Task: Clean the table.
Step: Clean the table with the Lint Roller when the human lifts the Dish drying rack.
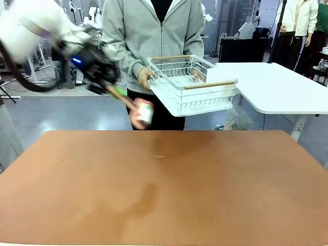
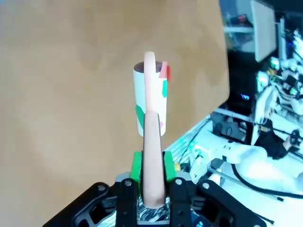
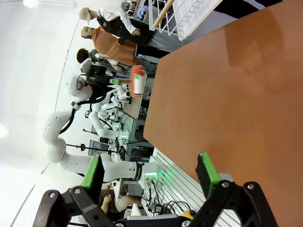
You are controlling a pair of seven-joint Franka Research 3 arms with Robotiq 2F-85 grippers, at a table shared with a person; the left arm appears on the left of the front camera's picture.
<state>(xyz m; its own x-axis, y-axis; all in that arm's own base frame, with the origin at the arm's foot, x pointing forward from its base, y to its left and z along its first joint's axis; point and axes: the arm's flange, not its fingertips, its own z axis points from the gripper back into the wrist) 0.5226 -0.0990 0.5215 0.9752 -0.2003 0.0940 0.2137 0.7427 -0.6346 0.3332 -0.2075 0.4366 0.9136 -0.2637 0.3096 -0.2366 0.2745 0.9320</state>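
Front view, 6 o'clock: the table, reddish-brown matte top across the whole lower half. One small pale speck near centre, otherwise only soft shadows.

10 o'clock: left gripper, blurred, coming in from the upper left. Pinching a beige handle that slants down toward 4 o'clock. Ends in a white cylinder with red and green marks, in the air just past the table's far edge.

Left wrist view: green pads of left gripper pressed onto both sides of beige handle. White cylinder at 12 o'clock against the table.

Front view, 12 to 1 o'clock: person in grey zip hoodie at the far side. Holds a white wire rack with wooden grips, one hand at its far-left corner. Glossy white table at 2 o'clock.

Right wrist view: right gripper spread wide, nothing between its pads. The table at 2 o'clock, rack corner at 12.
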